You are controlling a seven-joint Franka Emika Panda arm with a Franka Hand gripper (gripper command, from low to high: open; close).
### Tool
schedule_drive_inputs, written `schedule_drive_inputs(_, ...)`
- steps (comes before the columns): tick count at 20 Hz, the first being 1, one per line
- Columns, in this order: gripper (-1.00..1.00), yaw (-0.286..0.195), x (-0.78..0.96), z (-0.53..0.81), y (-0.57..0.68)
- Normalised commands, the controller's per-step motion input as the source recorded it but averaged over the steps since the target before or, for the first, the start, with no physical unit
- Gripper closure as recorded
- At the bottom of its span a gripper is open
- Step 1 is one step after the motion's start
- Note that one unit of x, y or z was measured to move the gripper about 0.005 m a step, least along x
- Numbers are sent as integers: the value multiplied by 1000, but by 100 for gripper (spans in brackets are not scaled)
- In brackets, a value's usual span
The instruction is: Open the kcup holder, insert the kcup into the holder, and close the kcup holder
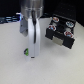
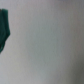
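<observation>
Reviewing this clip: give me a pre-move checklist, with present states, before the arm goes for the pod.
1. Kcup holder tray pulled out, slots exposed: ok.
2. A free slot for the kcup: cannot tell; other pods fill several slots, picture too blurred.
3. Kcup visible on the table, green top showing: ok.
4. Pincer positioned beside the kcup: ok.
5. Pincer jaws open or shut: cannot tell.
6. Wrist view confirms the kcup: not ok; it shows only bare surface and a dark edge.
</observation>
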Motion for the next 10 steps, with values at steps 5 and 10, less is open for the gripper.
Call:
schedule_drive_inputs(5,-100,-286,-100,-369,-330)
schedule_drive_inputs(10,-100,-230,76,-272,-76)
